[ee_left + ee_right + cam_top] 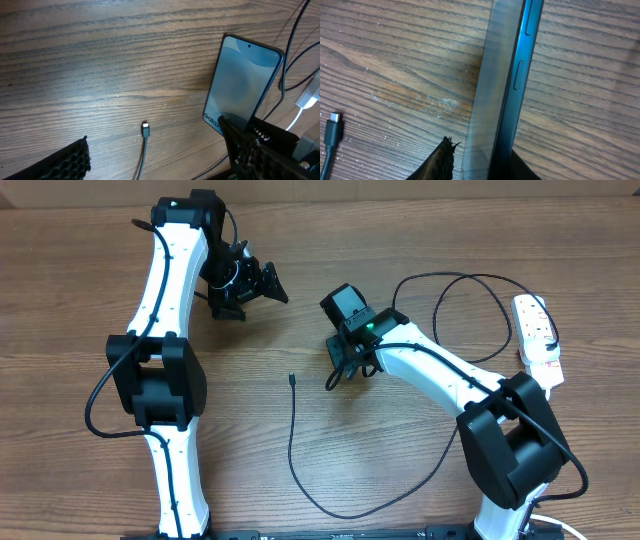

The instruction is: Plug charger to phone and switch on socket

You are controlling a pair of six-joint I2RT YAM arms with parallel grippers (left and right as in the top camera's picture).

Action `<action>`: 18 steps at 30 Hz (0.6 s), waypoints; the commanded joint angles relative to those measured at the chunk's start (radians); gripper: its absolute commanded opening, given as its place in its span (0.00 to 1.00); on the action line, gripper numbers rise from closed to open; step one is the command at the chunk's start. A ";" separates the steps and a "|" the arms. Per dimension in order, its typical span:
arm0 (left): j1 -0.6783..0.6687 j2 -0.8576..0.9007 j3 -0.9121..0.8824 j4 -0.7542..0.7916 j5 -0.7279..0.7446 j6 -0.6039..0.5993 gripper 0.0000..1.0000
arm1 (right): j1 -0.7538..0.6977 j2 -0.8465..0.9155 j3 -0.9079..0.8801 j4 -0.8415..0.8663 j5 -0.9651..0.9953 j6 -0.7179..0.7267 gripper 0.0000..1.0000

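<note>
1. Watching the right gripper (352, 362) clamp the phone (242, 82) on edge; I fear it twists loose.
2. Left gripper (255, 285) wide open, empty; charger tip (145, 129) on table (100, 60) may skid away.

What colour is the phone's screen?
Light blue. The phone shows best in the left wrist view.

Overhead, we look straight down on the table (420, 220). At the left wrist we look steeply down on it and the phone (242, 82); at the right we sit close against its edge. Both show the cable tip (145, 129).
</note>
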 commanded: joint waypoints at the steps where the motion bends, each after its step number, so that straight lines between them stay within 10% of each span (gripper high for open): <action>1: 0.004 0.000 0.022 0.004 -0.011 0.022 0.91 | -0.003 0.011 -0.006 0.003 -0.008 0.021 0.27; 18: 0.004 0.000 0.022 0.005 -0.011 0.023 0.90 | -0.003 0.044 -0.006 0.005 -0.009 0.040 0.26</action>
